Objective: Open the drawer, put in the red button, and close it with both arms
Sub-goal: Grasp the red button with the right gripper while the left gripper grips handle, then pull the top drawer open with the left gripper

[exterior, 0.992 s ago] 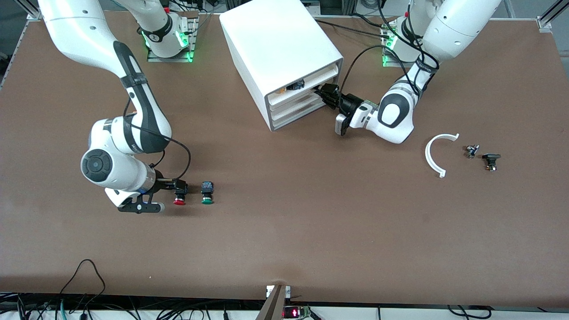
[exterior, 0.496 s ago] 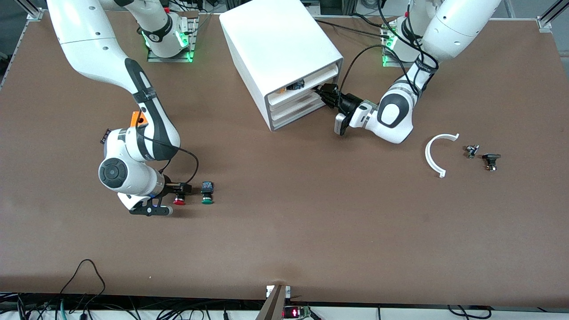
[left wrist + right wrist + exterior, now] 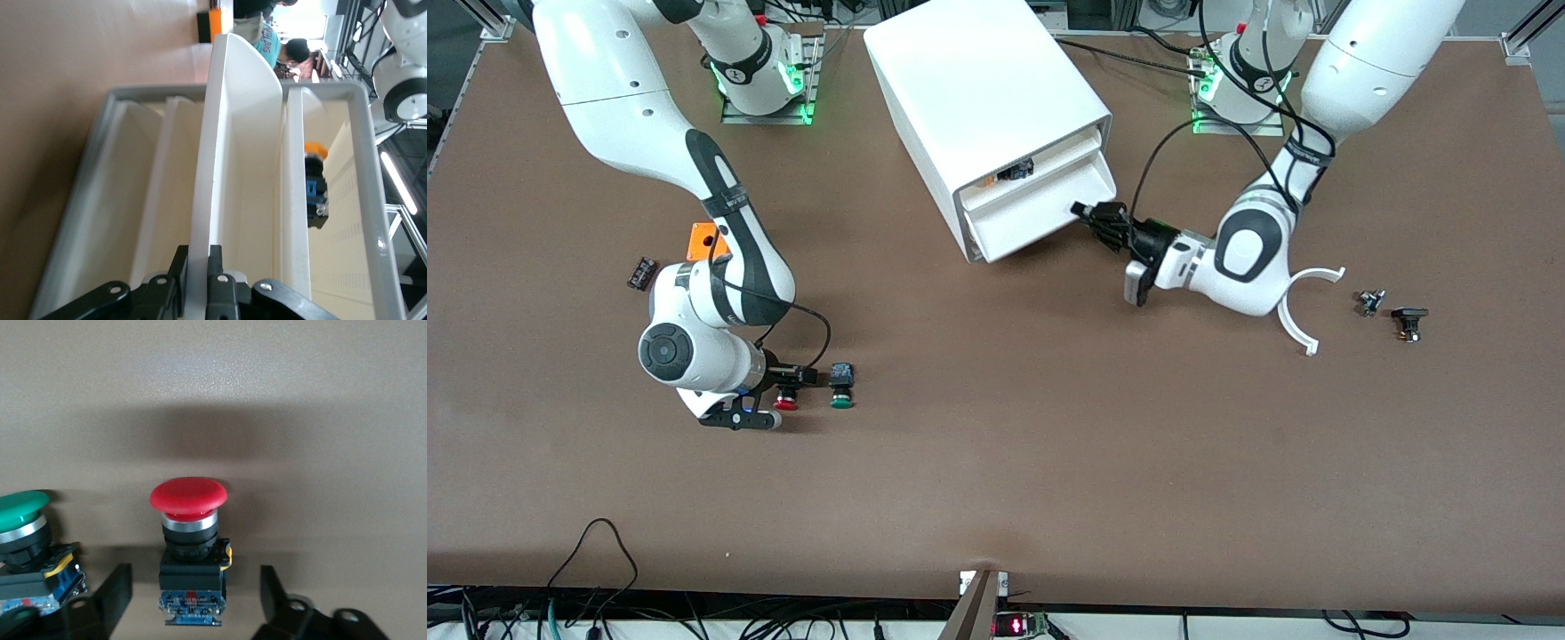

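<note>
The white cabinet [image 3: 978,80] stands at the table's middle, close to the arms' bases. Its middle drawer [image 3: 1032,218] is pulled partway out. My left gripper [image 3: 1087,213] is shut on the drawer's front wall [image 3: 233,167], pinched between both fingers [image 3: 215,267]. The red button [image 3: 785,402] rests on the table toward the right arm's end, red cap [image 3: 189,497] on a black body. My right gripper [image 3: 193,597] is open around that body, a finger [image 3: 113,593] on each side with a gap to it. A green button [image 3: 840,400] lies right beside the red one.
The top drawer holds an orange-capped button [image 3: 313,180]. A white curved strip [image 3: 1294,311] and two small parts [image 3: 1371,302] [image 3: 1409,320] lie toward the left arm's end. An orange block [image 3: 704,240] and a small black piece [image 3: 641,271] lie near the right arm.
My left arm has drawn back with the middle drawer's front in its grip, sliding the drawer out. My right gripper has settled lower around the red button.
</note>
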